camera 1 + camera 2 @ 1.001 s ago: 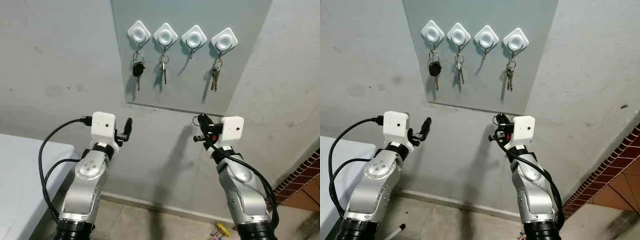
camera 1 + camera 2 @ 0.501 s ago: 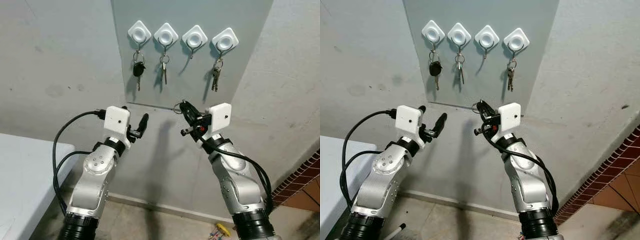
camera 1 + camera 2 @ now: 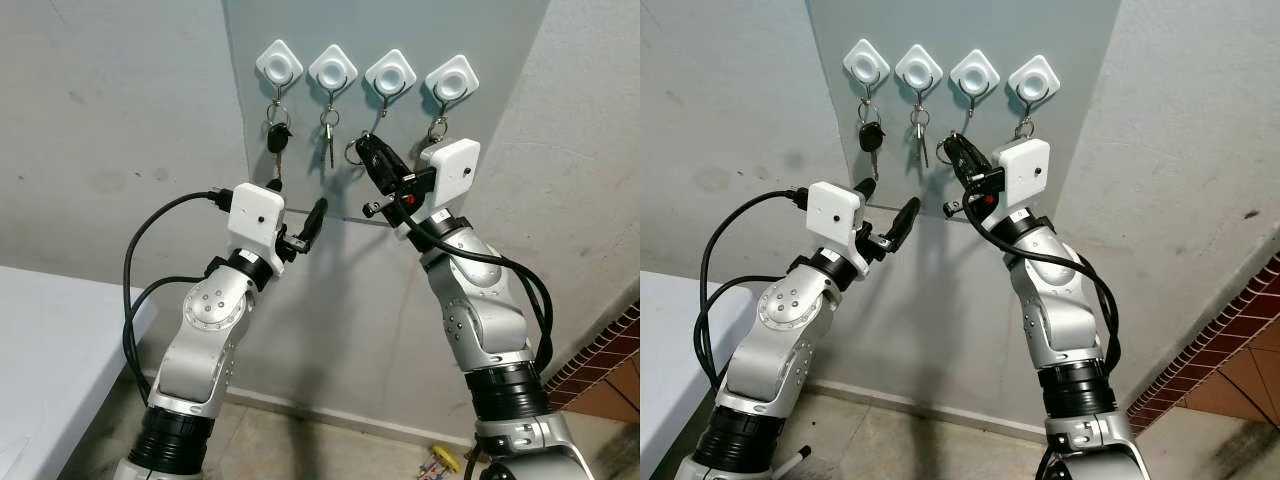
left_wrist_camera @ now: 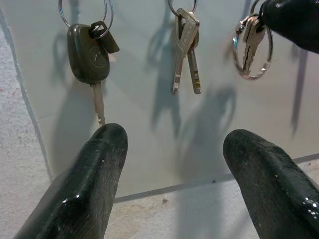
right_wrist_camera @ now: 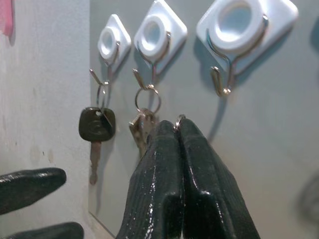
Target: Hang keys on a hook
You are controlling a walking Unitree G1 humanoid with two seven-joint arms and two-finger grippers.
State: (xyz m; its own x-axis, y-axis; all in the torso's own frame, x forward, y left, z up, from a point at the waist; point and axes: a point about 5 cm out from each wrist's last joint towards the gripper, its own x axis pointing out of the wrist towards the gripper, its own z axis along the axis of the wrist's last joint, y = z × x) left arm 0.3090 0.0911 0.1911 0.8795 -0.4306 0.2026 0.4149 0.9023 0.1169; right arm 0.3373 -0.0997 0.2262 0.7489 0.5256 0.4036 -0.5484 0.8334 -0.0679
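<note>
A: Where are the keys?
B: The right gripper (image 3: 364, 148) has its two black fingers pressed together on the ring of a small key bunch (image 4: 250, 46). It is raised before the grey panel (image 3: 300, 180), just at seven o'clock of the third hook (image 3: 388, 88), which carries nothing. The ring sits close below the hook's wire but is not over it.

A: And the other hooks?
B: There are four white diamond-shaped holders in a row. The first hook (image 3: 277, 80) carries a black-headed car key (image 3: 277, 140). The second hook (image 3: 330, 82) carries a pair of plain metal keys (image 3: 328, 140). The fourth hook (image 3: 448, 90) has a ring hanging from it, and whatever hangs below is hidden behind the right wrist's white camera housing (image 3: 447, 172).

A: What about the left arm?
B: The left gripper (image 3: 300, 215) is lifted too, at eight o'clock of the right one and lower, near the panel's bottom edge. Its fingers (image 4: 94, 169) stand well apart with nothing between them, pointing up at the hanging keys.

A: Anything else around?
B: A white table surface (image 3: 50, 360) lies at the lower left, and red brick (image 3: 600, 360) at the lower right.
</note>
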